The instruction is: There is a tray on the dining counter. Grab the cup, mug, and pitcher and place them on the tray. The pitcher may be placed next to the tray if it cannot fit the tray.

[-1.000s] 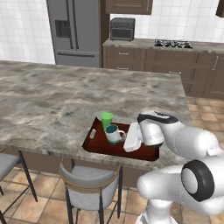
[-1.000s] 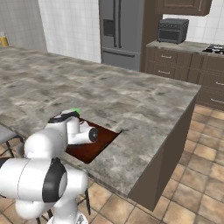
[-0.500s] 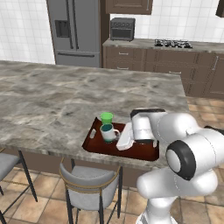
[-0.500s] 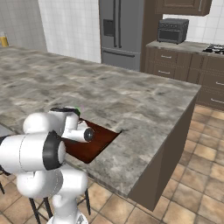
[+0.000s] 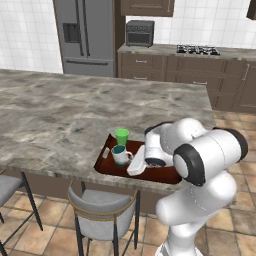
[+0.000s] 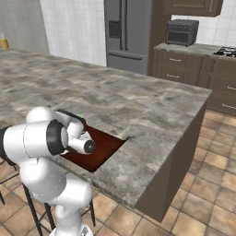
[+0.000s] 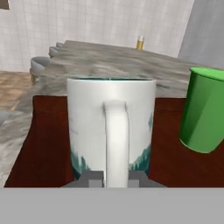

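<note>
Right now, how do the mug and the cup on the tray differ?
The mug is white with teal and has a loop handle; the cup is plain green with no handle. The mug's handle sits between the pincer's fingertips; the cup stands free. Both are upright on the tray.

Straight ahead of the jaws, on the tray (image 7: 39,144): the mug (image 7: 111,127), handle between the finger tips. Right of them, the cup (image 7: 204,114). Far beyond, the pitcher (image 7: 140,42) on the counter (image 7: 109,61).
</note>
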